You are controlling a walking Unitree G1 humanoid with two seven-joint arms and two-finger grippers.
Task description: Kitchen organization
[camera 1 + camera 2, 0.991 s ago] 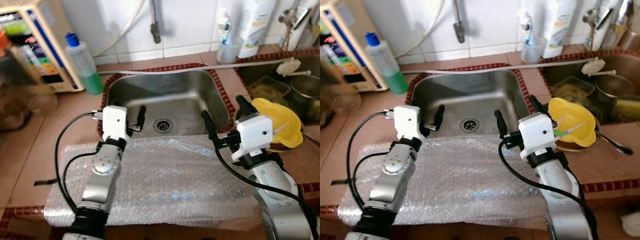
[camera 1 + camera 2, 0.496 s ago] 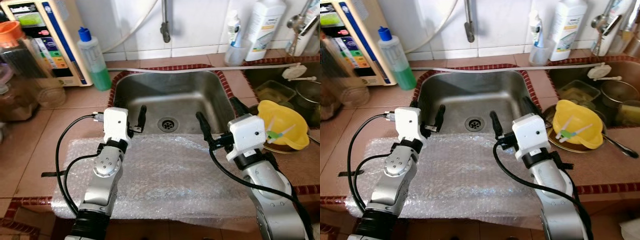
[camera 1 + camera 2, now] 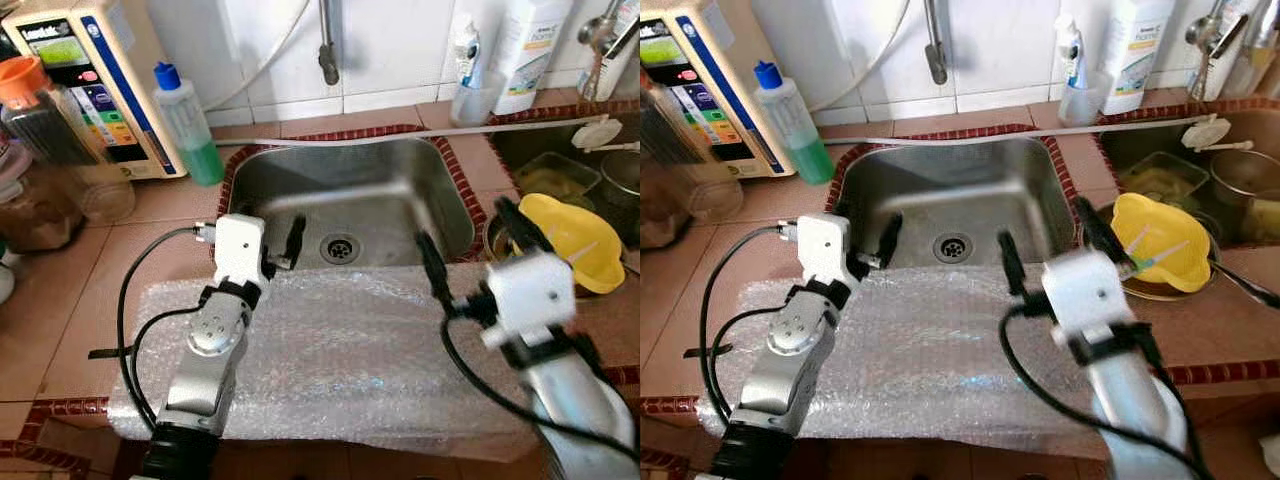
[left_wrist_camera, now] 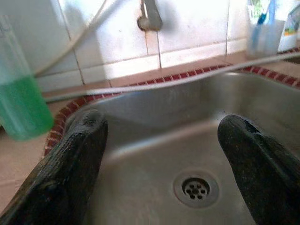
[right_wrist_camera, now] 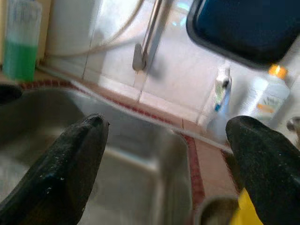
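A terracotta tiled counter (image 3: 90,300) with a red-brown patterned border runs below a white tiled wall, and a steel sink (image 3: 350,195) is set into it with a tap (image 3: 327,60) hanging over its far side. A sheet of bubble wrap (image 3: 340,350) lies flat on the counter's near edge, its far edge reaching the sink's near rim. Both arms rest over this sheet. The left gripper (image 3: 272,243) sits at the sheet's far left corner, its fingers spread wide and empty, pointing over the sink toward the drain (image 4: 196,188). The right gripper (image 3: 1045,245) hovers at the sheet's far right, blurred, its fingers also spread wide with nothing between them. Just right of it a yellow bowl (image 3: 1160,243) sits in a metal pan. On the far left stand a bottle of green liquid (image 3: 188,125) and a beige appliance (image 3: 85,85); a white bottle (image 3: 1135,50) stands far right.
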